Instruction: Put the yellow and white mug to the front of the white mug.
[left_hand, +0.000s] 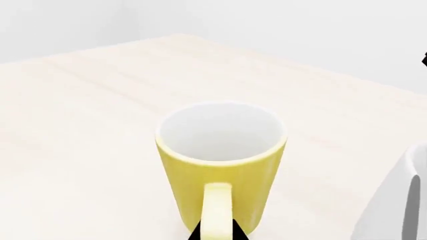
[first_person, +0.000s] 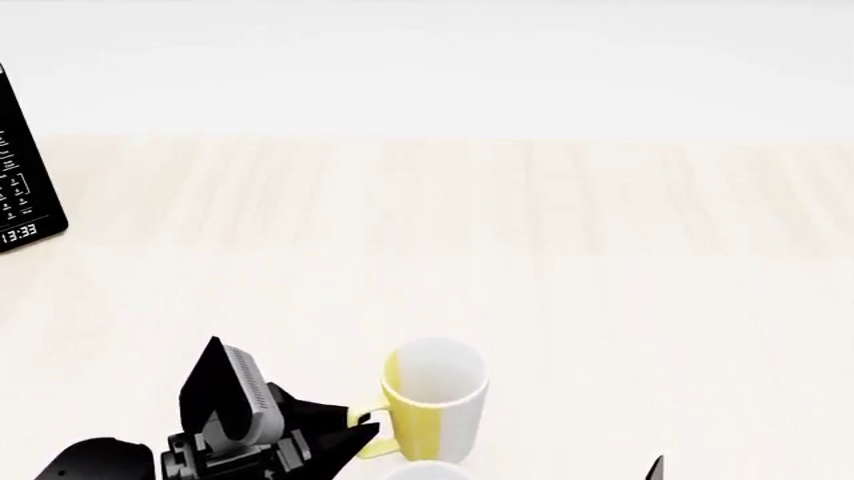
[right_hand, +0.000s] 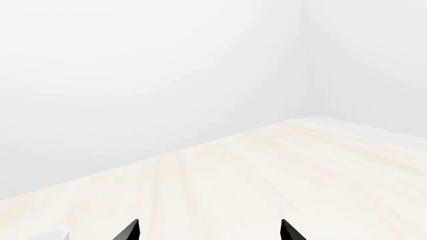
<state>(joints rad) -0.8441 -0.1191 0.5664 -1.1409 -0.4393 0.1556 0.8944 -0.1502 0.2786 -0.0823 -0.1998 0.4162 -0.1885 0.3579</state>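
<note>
Pinching the yellow and white mug (first_person: 434, 412) by its handle, the left end effector (first_person: 358, 432); right end effector (right_hand: 210, 231) spread apart.

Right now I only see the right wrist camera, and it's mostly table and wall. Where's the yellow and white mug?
Observer: In the head view, the yellow and white mug stands upright near the front edge of the table.
Operator: Is anybody holding it?
Observer: The left gripper has a fingertip on either side of the yellow handle. I can't tell whether they squeeze it.
Operator: And the white mug?
Observer: The white mug stands close to the yellow one with a gap between them, a bit nearer the robot.
</note>
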